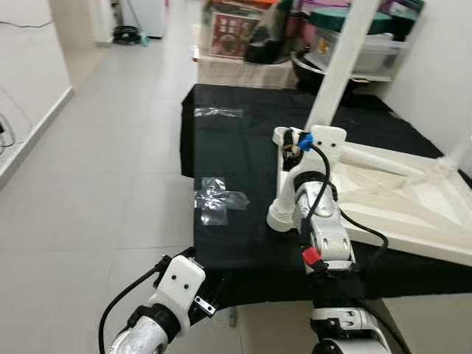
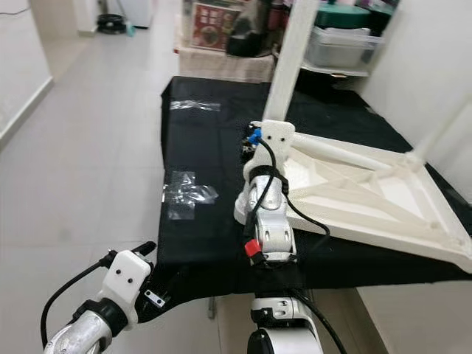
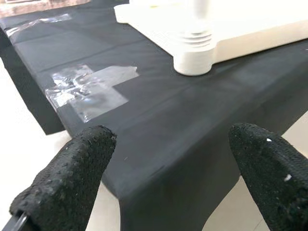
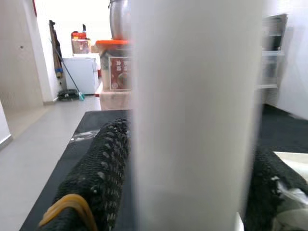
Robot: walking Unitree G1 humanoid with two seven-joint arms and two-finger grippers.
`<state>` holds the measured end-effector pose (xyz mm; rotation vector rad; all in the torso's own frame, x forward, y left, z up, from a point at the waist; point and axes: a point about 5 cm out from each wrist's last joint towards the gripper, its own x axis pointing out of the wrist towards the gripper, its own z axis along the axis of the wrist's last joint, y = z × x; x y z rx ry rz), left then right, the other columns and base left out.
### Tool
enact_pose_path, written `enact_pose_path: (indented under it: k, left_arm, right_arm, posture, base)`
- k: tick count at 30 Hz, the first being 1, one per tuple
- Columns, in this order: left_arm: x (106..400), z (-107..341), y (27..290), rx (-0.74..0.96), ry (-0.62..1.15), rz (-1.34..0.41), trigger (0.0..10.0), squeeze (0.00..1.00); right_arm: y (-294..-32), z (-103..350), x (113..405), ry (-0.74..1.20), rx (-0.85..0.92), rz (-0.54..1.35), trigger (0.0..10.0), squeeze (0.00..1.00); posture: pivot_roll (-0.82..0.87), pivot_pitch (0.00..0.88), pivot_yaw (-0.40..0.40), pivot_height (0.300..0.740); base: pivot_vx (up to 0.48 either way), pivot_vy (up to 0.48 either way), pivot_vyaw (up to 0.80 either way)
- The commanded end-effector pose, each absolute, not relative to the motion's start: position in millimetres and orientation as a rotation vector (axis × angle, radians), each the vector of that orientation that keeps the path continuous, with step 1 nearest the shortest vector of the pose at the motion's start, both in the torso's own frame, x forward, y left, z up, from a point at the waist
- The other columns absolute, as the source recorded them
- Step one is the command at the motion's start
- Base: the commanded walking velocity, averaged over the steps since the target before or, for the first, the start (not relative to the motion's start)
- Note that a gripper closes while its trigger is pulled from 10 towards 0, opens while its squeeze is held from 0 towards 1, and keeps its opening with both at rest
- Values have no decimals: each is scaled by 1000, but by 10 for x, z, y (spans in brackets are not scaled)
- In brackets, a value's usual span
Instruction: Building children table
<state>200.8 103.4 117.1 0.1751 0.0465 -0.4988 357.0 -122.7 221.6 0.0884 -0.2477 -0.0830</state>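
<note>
Black cloth over bench, grey tile floor around; right gripper fingers clenched round white leg, left gripper released, cloth edge between fingers

A home hallway: tiled floor, stacked storage boxes, a mop.

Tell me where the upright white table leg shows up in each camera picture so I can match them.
Left eye view: the white table leg rises right of centre.
Right eye view: the leg rises just right of centre.
Left wrist view: its ribbed foot stands beyond the left gripper's fingers.
Right wrist view: close up, between the right gripper's fingers.
Shared landmark: crumpled clear tape on the black cloth.
</note>
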Motion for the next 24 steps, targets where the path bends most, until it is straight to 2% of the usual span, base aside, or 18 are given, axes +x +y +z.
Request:
enact_pose_path:
  k: [1, 4, 7, 8, 9, 12, 13, 14, 16, 18, 19, 24]
  left_arm:
    - [1995, 1135, 1033, 168, 66, -501, 10000, 0]
    - [1988, 1138, 1025, 170, 66, -509, 10000, 0]
    - [1989, 1143, 1027, 171, 65, -507, 10000, 0]
    - [1989, 1143, 1027, 171, 65, -507, 10000, 0]
    - [1986, 1146, 1025, 171, 65, -506, 10000, 0]
    - [1983, 1146, 1026, 171, 65, -506, 10000, 0]
    - [1976, 1145, 1029, 171, 67, -504, 10000, 0]
    - [1976, 1145, 1029, 171, 67, -504, 10000, 0]
    - [1966, 1149, 1028, 170, 68, -504, 10000, 0]
    - [1966, 1149, 1028, 170, 68, -504, 10000, 0]
    - [1962, 1153, 1026, 169, 67, -504, 10000, 0]
    - [1950, 1160, 1033, 168, 67, -503, 10000, 0]
  right_arm:
    - [-1287, 2205, 3615, -241, 118, -42, 10000, 0]
    - [-1337, 2287, 3708, -247, 177, 137, 10000, 0]
    - [-1391, 2342, 3788, -207, 207, 466, 10000, 0]
    - [-1391, 2342, 3788, -207, 207, 466, 10000, 0]
    - [-1412, 2358, 3785, -187, 203, 643, 10000, 0]
    - [-1414, 2359, 3777, -179, 203, 703, 10000, 0]
    - [-1404, 2350, 3751, -159, 204, 811, 10000, 0]
    - [-1404, 2350, 3751, -159, 204, 811, 10000, 0]
    - [-1383, 2304, 3669, -113, 173, 1074, 10000, 0]
    - [-1383, 2304, 3669, -113, 173, 1074, 10000, 0]
    - [-1375, 2276, 3648, -91, 154, 1158, 10000, 0]
    - [-1318, 2264, 3677, -46, 173, 1253, 10000, 0]
  posture:
    - [138, 83, -118, 740]
    - [141, 91, -116, 740]
    - [146, 99, -116, 740]
    - [146, 99, -116, 740]
    - [146, 103, -119, 740]
    - [146, 103, -119, 740]
    - [149, 103, -118, 740]
    - [149, 103, -118, 740]
    - [155, 107, -123, 740]
    - [155, 107, -123, 740]
    - [158, 112, -123, 740]
    - [164, 120, -122, 740]
  base:
    - [0, 0, 0]
    - [0, 0, 0]
    - [0, 0, 0]
    - [0, 0, 0]
    - [0, 0, 0]
    - [0, 0, 0]
    - [0, 0, 0]
    - [0, 0, 0]
    - [0, 0, 0]
    - [0, 0, 0]
    - [0, 0, 0]
    - [0, 0, 0]
